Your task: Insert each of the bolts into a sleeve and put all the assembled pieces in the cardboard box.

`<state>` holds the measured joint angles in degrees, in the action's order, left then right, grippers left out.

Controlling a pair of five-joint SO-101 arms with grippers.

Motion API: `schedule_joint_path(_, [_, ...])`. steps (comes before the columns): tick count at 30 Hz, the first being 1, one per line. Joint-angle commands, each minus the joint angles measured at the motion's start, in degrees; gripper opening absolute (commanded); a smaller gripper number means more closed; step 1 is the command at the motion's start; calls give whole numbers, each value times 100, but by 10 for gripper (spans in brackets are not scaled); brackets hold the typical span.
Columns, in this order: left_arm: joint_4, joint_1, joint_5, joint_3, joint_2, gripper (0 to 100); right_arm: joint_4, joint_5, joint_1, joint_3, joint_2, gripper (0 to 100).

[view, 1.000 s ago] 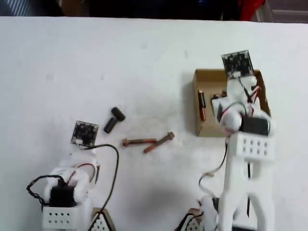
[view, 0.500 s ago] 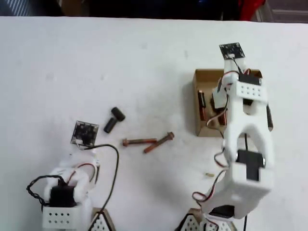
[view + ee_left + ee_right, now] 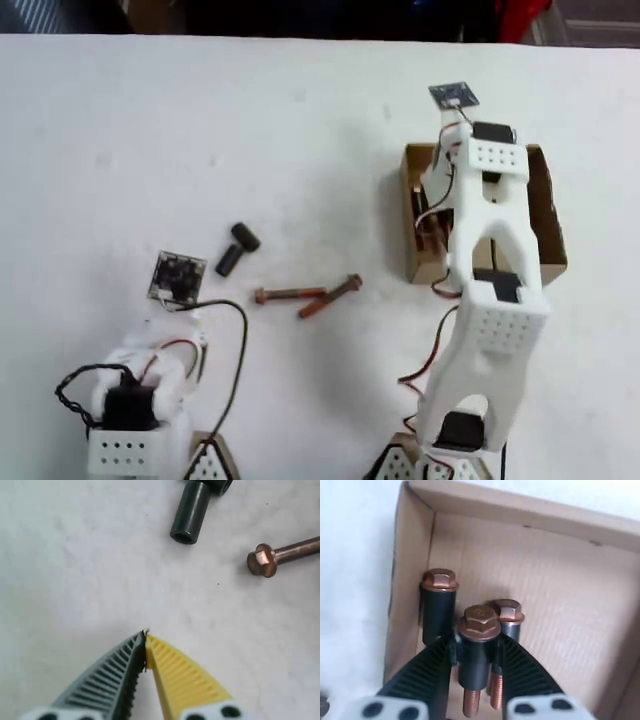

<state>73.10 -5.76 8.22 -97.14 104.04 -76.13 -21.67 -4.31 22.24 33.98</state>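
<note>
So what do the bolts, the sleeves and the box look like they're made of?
Bolts: metal, probably copper-plated steel, going by the reddish sheen and crisp hex flange heads. Sleeves: smooth black, semi-matt, plastic or coated metal; the look leaves it open. Cardboard box: plain brown corrugated board, ribbed lines on its floor.

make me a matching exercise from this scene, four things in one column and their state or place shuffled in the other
1 left gripper
2 right gripper
3 loose bolts
4 black sleeves

A copper, lying in a V on the table
B shut, empty, over bare table
C unfilled, lying on the table beside the bolts
D shut on a sleeved bolt at the cardboard box

Pairs: 1-B, 2-D, 3-A, 4-C
</note>
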Motion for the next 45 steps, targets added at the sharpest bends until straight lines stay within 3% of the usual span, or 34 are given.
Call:
schedule_joint_path(1, [35,-4,44,18,13,24,-224,-18,66,589,48,22])
schedule_joint_path(5, [35,-4,44,18,13,24,-400,-9,66,809,145,44])
schedule_joint_path(11, [35,-4,44,18,13,24,-470,-9,75,897,127,196])
schedule_joint_path(16, [35,-4,44,18,13,24,-664,-9,84,1160,119,197])
schedule_joint_path(24, [-35,-40,44,18,13,24,-2457,-9,382,3226,119,197])
schedule_joint_path(27, [-97,-119,44,18,13,24,-2527,-9,523,3648,66,197])
schedule_joint_path(33, [-316,-664,9,18,13,24,-2536,26,892,3604,-549,197])
schedule_joint_path(38, [-299,-673,0,18,13,24,-2527,510,1411,3253,-1560,197])
schedule_joint_path(45, [-290,-699,0,18,13,24,-2519,554,2545,1978,-3160,197])
